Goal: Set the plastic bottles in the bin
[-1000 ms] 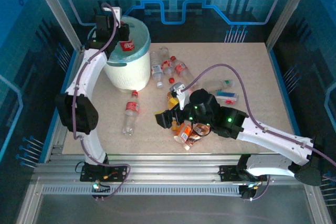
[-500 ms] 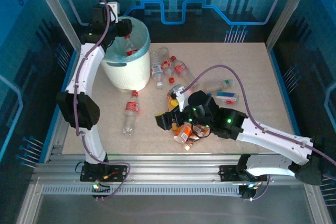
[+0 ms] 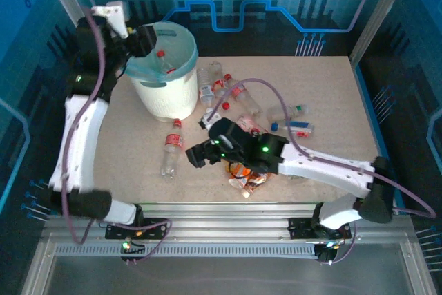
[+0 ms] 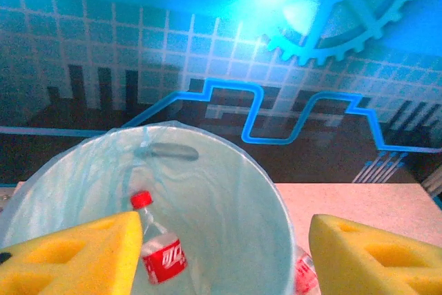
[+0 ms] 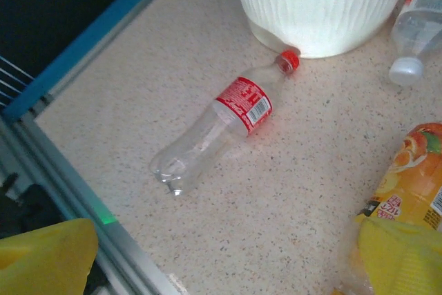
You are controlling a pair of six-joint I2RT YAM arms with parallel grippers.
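Observation:
The bin is a white bucket with a light-blue bag, at the back left. A red-labelled bottle lies inside it, its red cap up. My left gripper hangs over the bin's left rim, open, with nothing between its yellow pads. A lone red-labelled bottle lies on the table in front of the bin, seen close in the right wrist view. My right gripper hovers just right of it, open and empty.
More bottles lie in a cluster right of the bin. Orange ones sit under my right arm, one beside my right finger. A blue-capped and a green-capped bottle lie further right. The table's left edge rail is near the lone bottle.
My left gripper opened and dropped the red-labelled bottle into the bin, then drew back to the left. My right arm swung left towards the lone bottle.

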